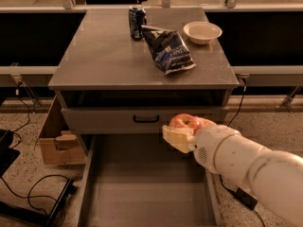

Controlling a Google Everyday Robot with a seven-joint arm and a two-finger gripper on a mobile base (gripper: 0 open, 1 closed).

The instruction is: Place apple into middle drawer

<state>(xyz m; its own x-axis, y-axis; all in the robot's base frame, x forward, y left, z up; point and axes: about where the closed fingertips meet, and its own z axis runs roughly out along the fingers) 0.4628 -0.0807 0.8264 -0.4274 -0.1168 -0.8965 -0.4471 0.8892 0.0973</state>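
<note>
The apple, small, round and red-orange, is held in my gripper at the end of my white arm, which reaches in from the lower right. The cream fingers are closed around its lower part. The apple hangs above the back right part of the middle drawer, a long grey metal drawer pulled out towards me with a flat bare floor. The apple is just in front of the grey drawer front with a black handle.
On the grey cabinet top stand a dark soda can, a blue chip bag and a white bowl. A cardboard box and black cables lie on the floor at the left.
</note>
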